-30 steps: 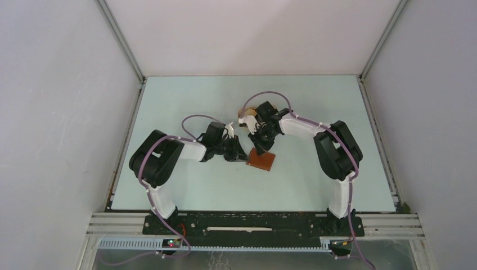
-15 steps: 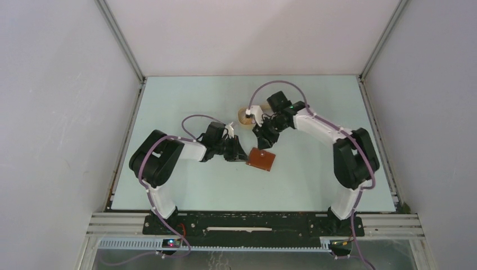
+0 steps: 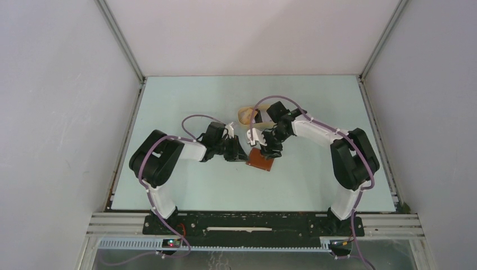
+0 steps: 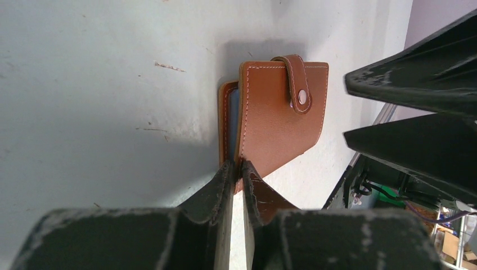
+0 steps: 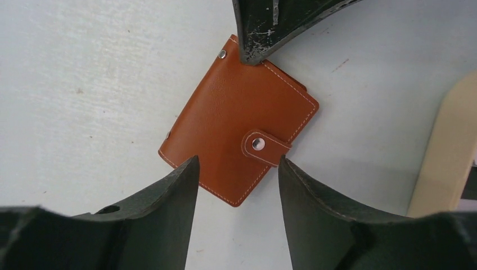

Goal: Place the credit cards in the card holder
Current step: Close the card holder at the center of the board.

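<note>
Pale counter (image 3: 253,191) boxed in by white walls. Near the middle of the top view, the brown leather card holder (image 3: 261,161), lying on the counter with its strap folded over one edge and the snap (image 5: 258,144) facing up. Gripped at its left edge by the left pincer (image 3: 242,153), narrowed tight on one leather cover, as seen at the bottom centre of the left wrist view. That cover lifted slightly off the other, with a thin bluish strip (image 4: 232,115) between the two; card or lining, cannot tell. Just above the holder, the right pincer (image 5: 239,191), spread wide and holding nothing, its fingers (image 5: 169,214) at lower left and lower right of the right wrist view, the holder showing between them. Tan tray (image 3: 246,114) just beyond the holder toward the upper middle of the top view, partly hidden behind the right arm
</note>
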